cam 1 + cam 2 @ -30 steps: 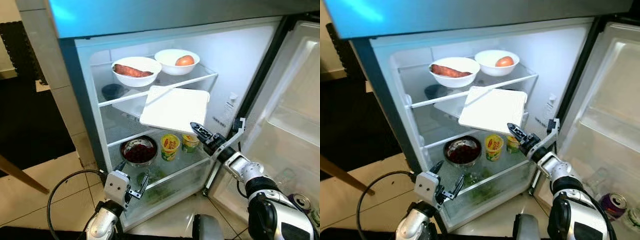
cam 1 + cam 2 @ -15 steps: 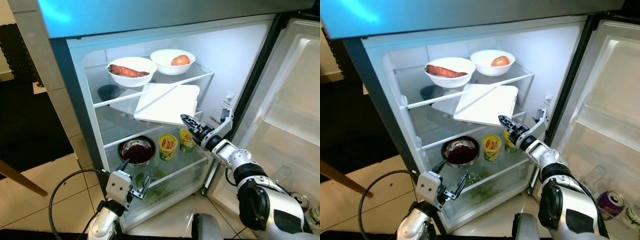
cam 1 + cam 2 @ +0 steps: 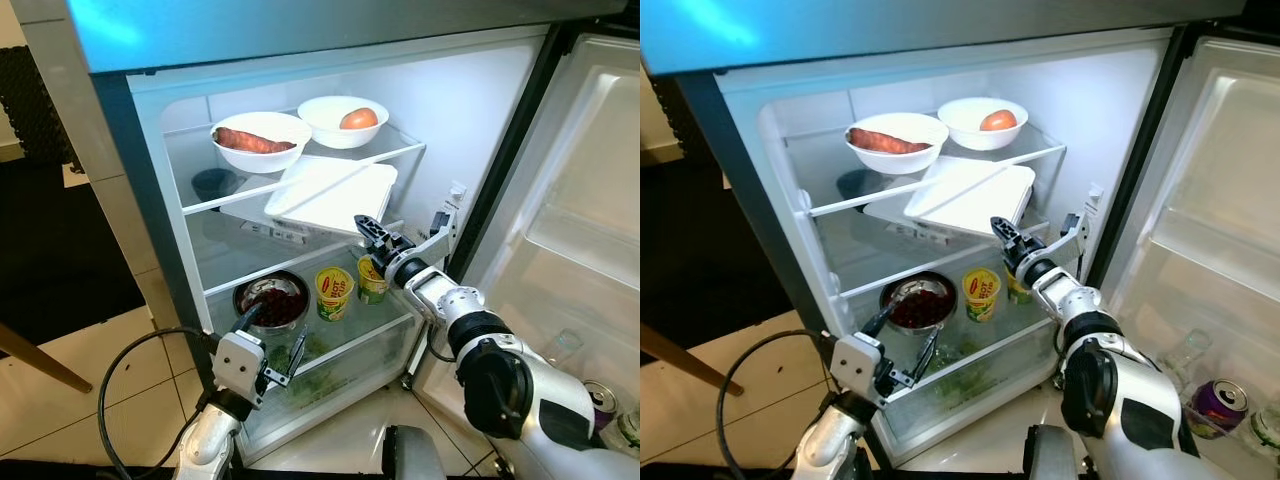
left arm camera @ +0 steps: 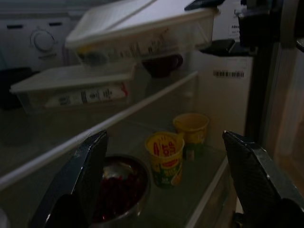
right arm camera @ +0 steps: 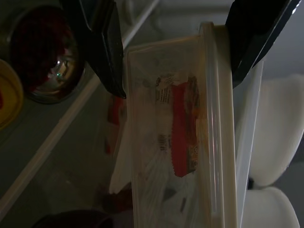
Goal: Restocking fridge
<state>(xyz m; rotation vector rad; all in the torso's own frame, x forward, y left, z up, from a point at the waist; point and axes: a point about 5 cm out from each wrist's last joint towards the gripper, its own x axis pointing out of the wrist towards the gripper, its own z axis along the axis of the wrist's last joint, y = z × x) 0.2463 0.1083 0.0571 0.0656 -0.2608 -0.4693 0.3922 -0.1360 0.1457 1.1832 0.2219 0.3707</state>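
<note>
The white refrigerator [image 3: 480, 110] stands open, its door [image 3: 590, 200] swung to the right. The right gripper [image 3: 368, 228] reaches into the middle compartment and pinches the near right corner of a clear rectangular plastic container with a flat white lid [image 3: 330, 192]. In the right wrist view one black finger lies under the container [image 5: 175, 133] and the other over its lid. The container is tilted, its far end inside the compartment just under the upper glass shelf [image 3: 300, 178], above a second lidded clear container [image 4: 71, 90] that lies flat further in.

On the upper shelf stand two white bowls side by side: the left one holds a reddish sweet potato [image 3: 252, 141], the right one holds an orange-red round fruit [image 3: 359, 118]. A dark bowl [image 3: 213, 183] sits at the far left of the middle compartment.

On the lower glass shelf [image 3: 970, 335], a metal bowl of dark red berries [image 3: 271, 301] stands to the left, with two yellow-lidded green cups [image 3: 334, 291] just beside it on the right.

The left gripper [image 3: 272, 345] hovers low, in front of the bottom drawer with greens [image 3: 330, 365], its fingers [image 4: 90, 175] spread wide and holding nothing. A black cable [image 3: 130, 380] loops by the left arm. A purple drink can [image 3: 1212, 402] stands at the near right.
</note>
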